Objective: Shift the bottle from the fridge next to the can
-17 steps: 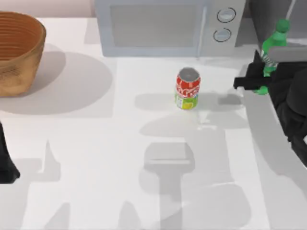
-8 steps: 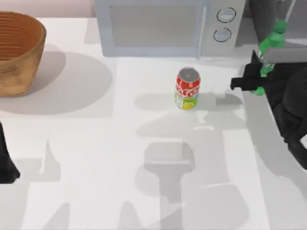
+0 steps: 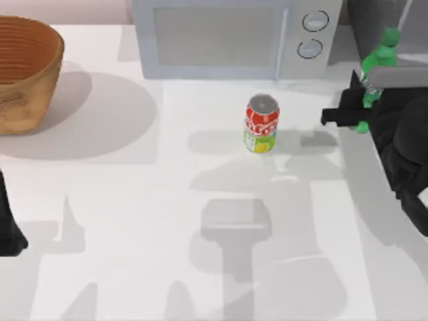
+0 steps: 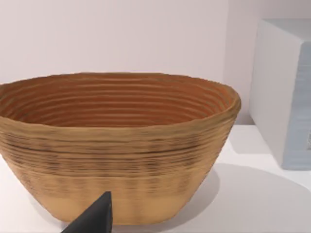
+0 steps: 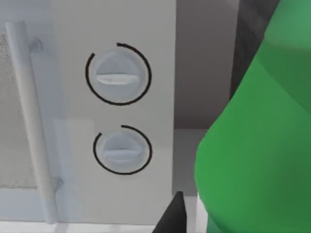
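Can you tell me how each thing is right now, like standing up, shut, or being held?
bottle: upright at the table's right edge, cap on, right gripper around it.
can: standing upright, alone on the table's middle.
microwave: door shut.
basket: upright, nothing seen inside.
left gripper: parked at the table's left edge.

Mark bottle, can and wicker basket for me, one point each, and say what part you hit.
bottle (image 3: pixel 380 57): top view, green shoulder just below the cap.
can (image 3: pixel 261 122): top view, red side wall with white script.
wicker basket (image 4: pixel 116 145): left wrist view, outer woven wall facing the camera.
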`<action>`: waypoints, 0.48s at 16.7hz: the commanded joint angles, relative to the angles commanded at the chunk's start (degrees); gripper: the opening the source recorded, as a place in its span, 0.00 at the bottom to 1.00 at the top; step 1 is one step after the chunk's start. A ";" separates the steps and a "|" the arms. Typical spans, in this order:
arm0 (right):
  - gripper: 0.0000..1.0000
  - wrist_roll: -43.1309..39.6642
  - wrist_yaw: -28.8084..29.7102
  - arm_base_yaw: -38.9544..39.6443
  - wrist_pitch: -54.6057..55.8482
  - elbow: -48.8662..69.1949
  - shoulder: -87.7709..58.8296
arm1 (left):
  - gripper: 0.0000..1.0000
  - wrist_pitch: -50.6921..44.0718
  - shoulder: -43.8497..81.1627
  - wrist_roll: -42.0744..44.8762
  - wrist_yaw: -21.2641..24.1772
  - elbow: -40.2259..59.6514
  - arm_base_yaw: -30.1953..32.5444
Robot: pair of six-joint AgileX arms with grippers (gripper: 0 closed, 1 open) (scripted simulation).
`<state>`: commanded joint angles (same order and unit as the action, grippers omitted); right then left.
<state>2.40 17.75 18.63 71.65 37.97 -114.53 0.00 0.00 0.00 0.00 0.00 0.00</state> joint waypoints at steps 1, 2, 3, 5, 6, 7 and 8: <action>0.53 0.00 0.00 0.00 0.00 0.00 0.00 | 1.00 0.00 0.00 0.00 0.00 0.00 0.00; 0.60 0.00 0.00 0.00 0.00 0.00 0.00 | 1.00 0.00 0.00 0.00 0.00 0.00 0.00; 0.68 0.00 0.00 0.00 0.00 0.00 0.00 | 1.00 0.00 0.00 0.00 0.00 0.00 0.00; 0.83 0.00 0.00 0.00 0.00 0.00 0.00 | 1.00 0.00 0.00 0.00 0.00 0.00 0.00; 0.90 0.00 0.00 0.00 0.00 0.00 0.00 | 1.00 0.00 0.00 0.00 0.00 0.00 0.00; 0.98 0.00 0.00 0.00 0.00 0.00 0.00 | 1.00 0.00 0.00 0.00 0.00 0.00 0.00; 1.00 0.00 0.00 0.00 0.00 0.00 0.00 | 1.00 0.00 0.00 0.00 0.00 0.00 0.00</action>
<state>2.40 17.75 18.63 71.65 37.97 -114.53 0.00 0.00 0.00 0.00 0.00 0.00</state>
